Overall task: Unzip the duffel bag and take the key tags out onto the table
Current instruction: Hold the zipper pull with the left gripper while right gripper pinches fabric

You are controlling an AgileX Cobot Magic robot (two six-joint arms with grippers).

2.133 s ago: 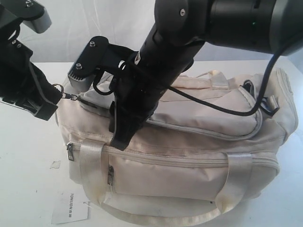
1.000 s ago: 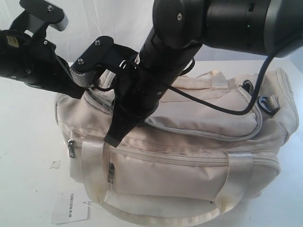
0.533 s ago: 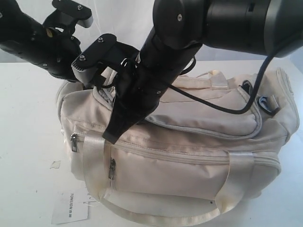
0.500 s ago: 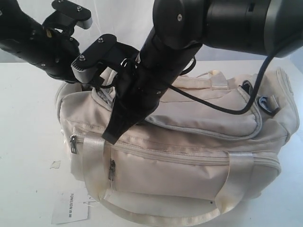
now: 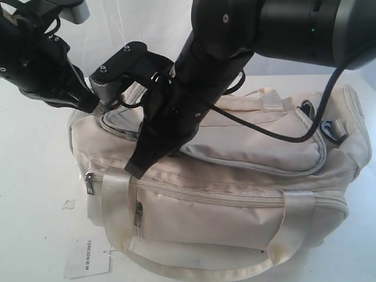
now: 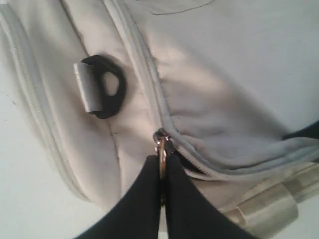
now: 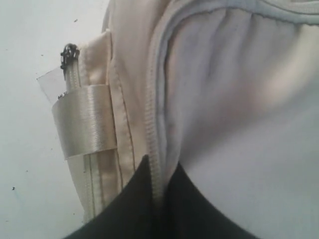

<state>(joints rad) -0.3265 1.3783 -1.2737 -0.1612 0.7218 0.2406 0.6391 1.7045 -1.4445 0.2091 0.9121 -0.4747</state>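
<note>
The cream duffel bag [image 5: 235, 200] lies on the white table [image 5: 29, 188]. At its left end my left gripper [image 5: 97, 107] is shut on the metal ring of the main zipper pull [image 6: 160, 144], shown between the black fingers of my left gripper [image 6: 162, 158]. A short dark gap is open behind the slider. My right gripper [image 5: 136, 169] is shut on the bag's top flap at the zipper seam [image 7: 158, 149], which runs into the right gripper [image 7: 160, 162]. No key tags are in view.
A white paper label [image 5: 87, 257] and a small scrap [image 5: 69, 204] lie on the table by the bag's front left corner. A black strap clip [image 6: 102, 92] sits beside the zipper. The front pocket's pull [image 7: 69, 52] and a webbing handle [image 7: 84, 119] are close to the right fingers.
My left gripper carried the zipper pull from left of the bag up over its left end, then back a little to the left. The right gripper kept its hold on the flap.
</note>
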